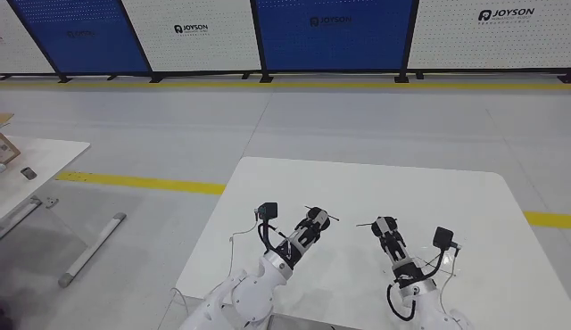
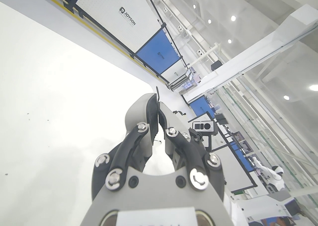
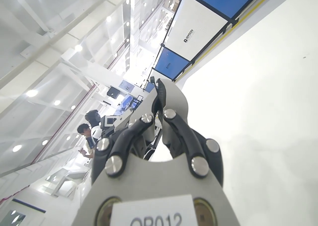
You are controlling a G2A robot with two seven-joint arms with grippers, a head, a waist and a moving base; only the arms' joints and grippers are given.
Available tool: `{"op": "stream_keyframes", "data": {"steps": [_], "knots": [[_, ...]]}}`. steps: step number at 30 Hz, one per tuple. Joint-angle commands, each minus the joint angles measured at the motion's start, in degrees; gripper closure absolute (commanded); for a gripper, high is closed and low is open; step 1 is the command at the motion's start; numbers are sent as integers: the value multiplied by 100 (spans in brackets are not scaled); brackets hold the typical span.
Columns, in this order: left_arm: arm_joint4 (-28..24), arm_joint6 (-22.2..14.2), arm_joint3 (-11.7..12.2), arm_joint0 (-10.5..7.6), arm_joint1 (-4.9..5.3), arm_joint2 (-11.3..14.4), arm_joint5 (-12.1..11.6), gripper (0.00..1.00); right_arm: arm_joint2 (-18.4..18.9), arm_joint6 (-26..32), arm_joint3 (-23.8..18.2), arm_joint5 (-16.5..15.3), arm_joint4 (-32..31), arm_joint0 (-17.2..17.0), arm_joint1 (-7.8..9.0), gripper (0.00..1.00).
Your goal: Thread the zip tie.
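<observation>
Both arms hover over the white table [image 1: 401, 187], fingertips pointing at each other across a small gap. My left gripper [image 1: 317, 219] [image 2: 158, 104] is shut on a thin black zip tie strip [image 1: 323, 212] [image 2: 157, 92], which pokes out past the fingertips. My right gripper [image 1: 384, 226] [image 3: 158, 89] is shut on another black zip tie end [image 1: 364, 225] [image 3: 152, 79], a short piece sticking out toward the left gripper. The two black ends do not touch. I cannot tell whether they belong to one tie.
The table top spreads in front of and beside both grippers, with its far edge [image 1: 375, 162] close ahead. A second white table [image 1: 40, 165] stands off to the left across the floor. Blue and white panels [image 1: 330, 22] line the back.
</observation>
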Motion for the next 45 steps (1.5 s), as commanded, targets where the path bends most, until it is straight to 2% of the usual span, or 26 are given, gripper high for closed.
{"op": "stream_keyframes", "data": {"steps": [1, 8, 11, 18, 27, 30, 33, 40, 45], "knots": [[-11, -1, -1, 1, 0, -1, 0, 100, 2, 2, -1, -8, -2, -2, 1, 100], [-11, -1, -1, 1, 0, -1, 0, 100, -31, -6, -74, -1, 51, -23, -27, 100], [-11, -1, -1, 1, 0, -1, 0, 100, -203, -345, -97, 30, -59, 24, -114, 100], [-11, -1, -1, 1, 0, -1, 0, 100, -720, -1118, 352, 291, -309, 390, -389, 100], [-11, -1, -1, 1, 0, -1, 0, 100, -697, -1083, 360, 304, -296, 369, -391, 100], [-11, -1, -1, 1, 0, -1, 0, 100, -602, -636, 368, 73, 12, 300, -389, 100], [-11, -1, -1, 1, 0, -1, 0, 100, -539, -486, 400, -86, 100, 243, -400, 100], [-11, -1, -1, 1, 0, -1, 0, 100, -529, -545, 509, -479, 294, 200, -487, 100], [-11, -1, -1, 1, 0, -1, 0, 100, -529, -545, 509, -479, 294, 200, -487, 100]]}}
